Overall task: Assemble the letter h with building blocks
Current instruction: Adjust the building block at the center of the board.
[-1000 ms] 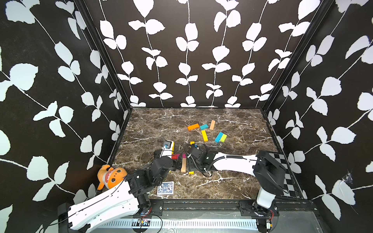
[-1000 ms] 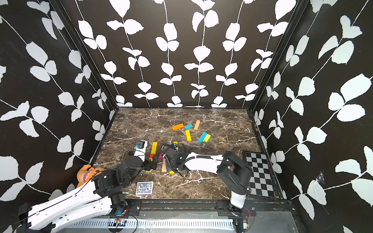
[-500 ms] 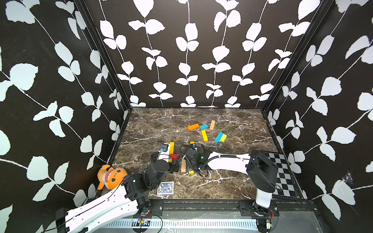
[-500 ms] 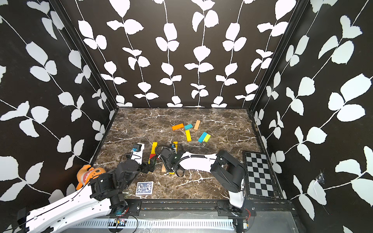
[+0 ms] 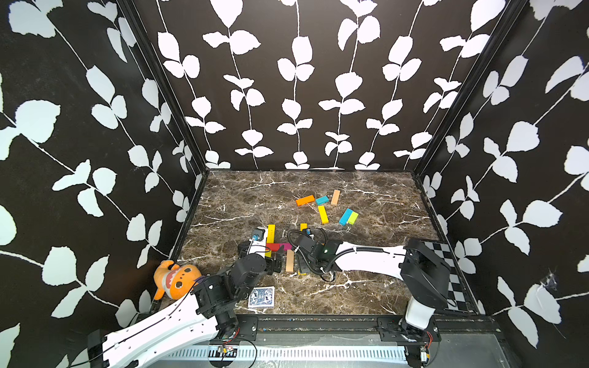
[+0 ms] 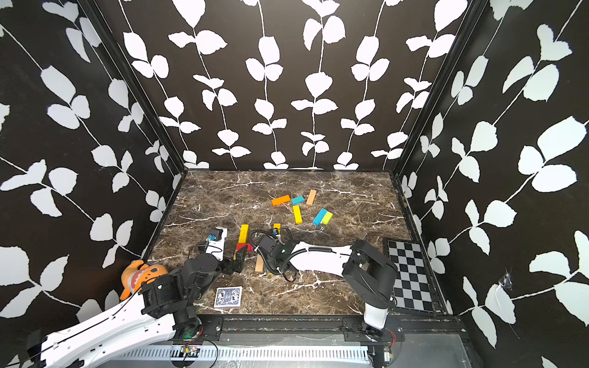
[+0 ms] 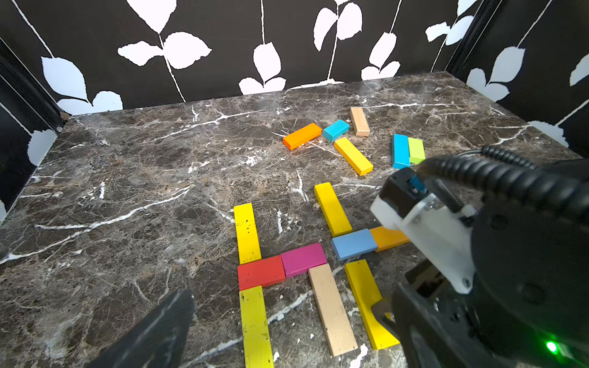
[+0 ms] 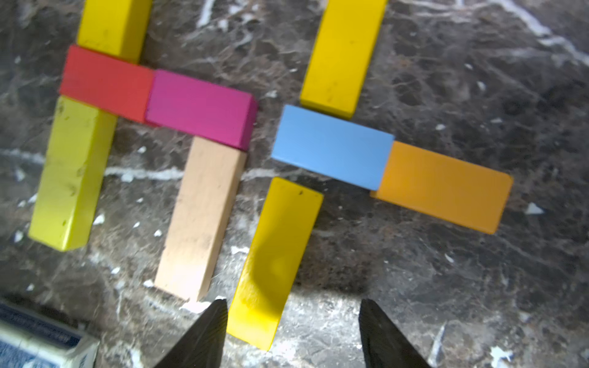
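The letter h lies complete just left of the middle of the front half of the desk, with an unfinished h laid just beside it. The lower yellow bar of the latter is straddled, ungripped, by the half-parted right end effector. The left end effector is spread wide and empty. If the bar is closed upon off-centre, it is likely to be swivelled into the tan leg or the light blue bar, and either shape would be skewed.
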{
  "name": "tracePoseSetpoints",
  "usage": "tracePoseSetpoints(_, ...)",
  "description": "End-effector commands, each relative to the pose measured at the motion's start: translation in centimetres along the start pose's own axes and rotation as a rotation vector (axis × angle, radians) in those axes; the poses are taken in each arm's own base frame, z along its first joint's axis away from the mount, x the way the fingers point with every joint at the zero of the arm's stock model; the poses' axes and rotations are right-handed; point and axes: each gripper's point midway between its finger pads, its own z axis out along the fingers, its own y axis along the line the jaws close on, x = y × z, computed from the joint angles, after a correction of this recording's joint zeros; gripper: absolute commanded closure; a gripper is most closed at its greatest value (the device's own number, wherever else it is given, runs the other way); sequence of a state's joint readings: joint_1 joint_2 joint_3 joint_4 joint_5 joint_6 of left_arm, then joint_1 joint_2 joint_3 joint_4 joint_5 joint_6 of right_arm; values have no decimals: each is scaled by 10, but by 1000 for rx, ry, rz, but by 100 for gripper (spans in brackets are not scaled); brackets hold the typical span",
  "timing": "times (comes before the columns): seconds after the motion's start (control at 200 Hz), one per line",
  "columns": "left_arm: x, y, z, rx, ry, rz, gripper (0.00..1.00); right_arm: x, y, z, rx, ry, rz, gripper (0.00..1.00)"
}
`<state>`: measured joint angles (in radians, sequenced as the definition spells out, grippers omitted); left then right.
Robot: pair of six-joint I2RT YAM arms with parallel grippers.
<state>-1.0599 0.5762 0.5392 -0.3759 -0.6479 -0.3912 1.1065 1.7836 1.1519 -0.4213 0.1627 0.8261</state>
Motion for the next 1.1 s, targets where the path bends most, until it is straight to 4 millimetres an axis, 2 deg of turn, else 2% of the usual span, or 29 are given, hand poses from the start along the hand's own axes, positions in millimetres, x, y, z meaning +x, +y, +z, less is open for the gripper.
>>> tracePoseSetpoints(0.0, 5, 4, 1, -21, 1, 12, 1, 15, 2, -3, -23, 34, -57, 34)
tracePoseSetpoints(0.19, 6, 4, 2, -27, 8, 20, 1, 30, -4, -4, -18, 70, -116, 41)
tracePoseSetpoints(0.3, 6, 5, 2, -32, 7, 21, 1, 37, -3, -1, -17, 88, -140, 42)
tracePoseSetpoints(0.525, 5, 6, 2, -38, 5, 22, 1, 46, -1, 4, -20, 91, -155, 39)
tracePoseSetpoints(0.74, 5, 6, 2, -37, 6, 19, 1, 47, 2, -4, -64, 55, -192, 32)
tracePoseSetpoints(1.095, 3, 12, -1, -59, -7, 13, 1, 49, 2, 10, -37, 62, -195, 34)
